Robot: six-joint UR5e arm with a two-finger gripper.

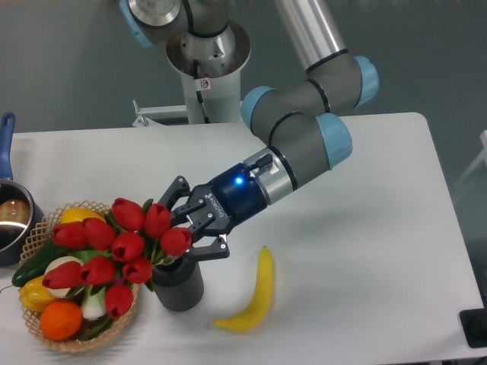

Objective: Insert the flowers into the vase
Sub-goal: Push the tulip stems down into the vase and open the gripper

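Note:
The flowers (pixel 126 246), a bunch of red tulips with green leaves, lean left over the wicker basket, and their stems run down to the mouth of the vase (pixel 180 287). This dark grey ribbed cylinder stands upright on the white table, near its front edge. My gripper (pixel 183 226) reaches in from the upper right, just above the vase's rim, and is shut on the stems. Tulip heads hide the fingertips and the vase's mouth, so how deep the stems sit cannot be seen.
A wicker basket (pixel 47 340) with an orange (pixel 61 321), yellow fruit and a green vegetable sits left of the vase, under the blooms. A yellow banana (pixel 252 299) lies to the vase's right. A blue-handled metal pot (pixel 11 217) stands at the left edge.

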